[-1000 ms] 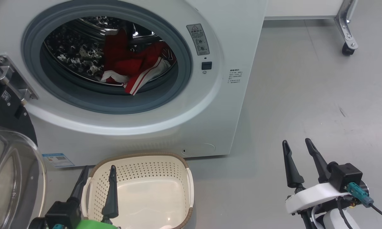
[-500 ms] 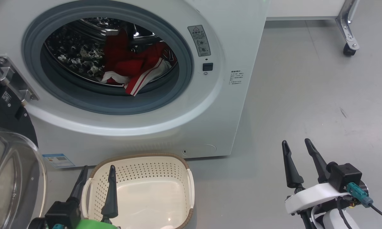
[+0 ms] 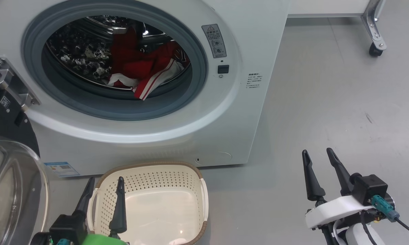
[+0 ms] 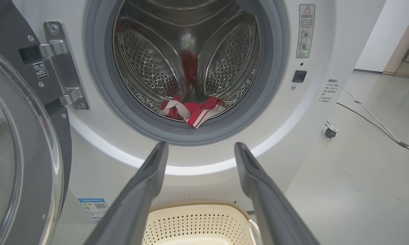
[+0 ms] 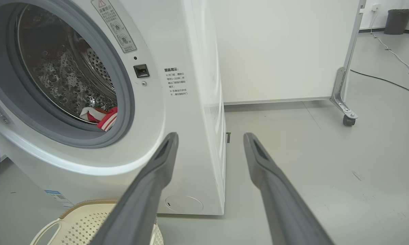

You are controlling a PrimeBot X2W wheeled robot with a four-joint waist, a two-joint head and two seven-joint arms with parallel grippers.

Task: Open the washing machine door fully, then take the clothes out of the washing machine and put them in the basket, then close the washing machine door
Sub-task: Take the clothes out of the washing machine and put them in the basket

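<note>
Door step looks done: round black-rimmed glass door [image 3: 13, 183] hangs open at 9 o'clock of the big white front-load washing machine [image 3: 150, 136]. Red white-striped clothes [image 3: 141, 68] lie in the drum. Cream perforated plastic basket [image 3: 150, 166] sits at 6 o'clock. Left claw [image 3: 105, 180] and right claw [image 3: 317, 151] are both wide, holding nothing. Next, probably: reach into the drum and pinch the fabric.

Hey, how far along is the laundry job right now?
Done: the washing machine door stands open. In hand: nothing; the left tool, above the basket, and the right tool are both open and empty. Left: the red clothes lie in the drum, the basket is empty, and the door needs closing.
</note>
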